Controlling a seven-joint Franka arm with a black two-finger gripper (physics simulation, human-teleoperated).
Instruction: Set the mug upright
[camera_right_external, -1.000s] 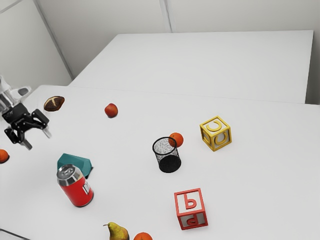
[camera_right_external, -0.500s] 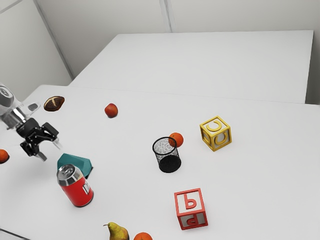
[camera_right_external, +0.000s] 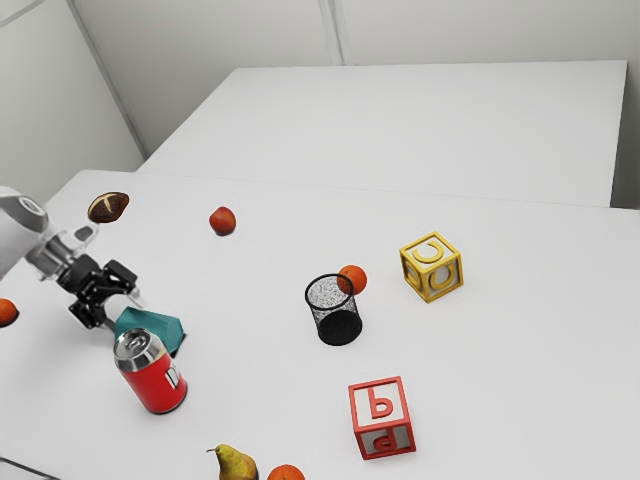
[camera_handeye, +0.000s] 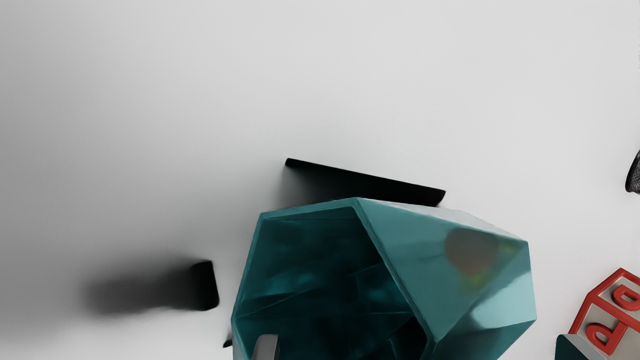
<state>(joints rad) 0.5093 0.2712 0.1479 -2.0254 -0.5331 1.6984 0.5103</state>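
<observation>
The gripper (camera_right_external: 122, 310) is at the exterior view's left, beside the teal faceted mug (camera_right_external: 155, 326). The mug (camera_handeye: 400, 260) lies on its side, its dark hollow mouth toward my hand. In the wrist view the gripper (camera_handeye: 417, 347) has its fingertips wide apart, one overlapping the mouth near the rim, the other off past the mug's side. A dark bar-like shape lies along the mug's far side. Whether a finger touches the mug I cannot tell.
The red can (camera_right_external: 152, 372) stands close against the mug's near side in the exterior view. Farther off are a black mesh cup (camera_right_external: 336, 312), a red letter block (camera_right_external: 382, 418), a yellow block (camera_right_external: 432, 267), a pear (camera_right_external: 236, 464) and several other round fruits.
My hand has moved toward the exterior view's right and lower down in it, from the bare table up to the mug. The mug and the other things have stayed put.
</observation>
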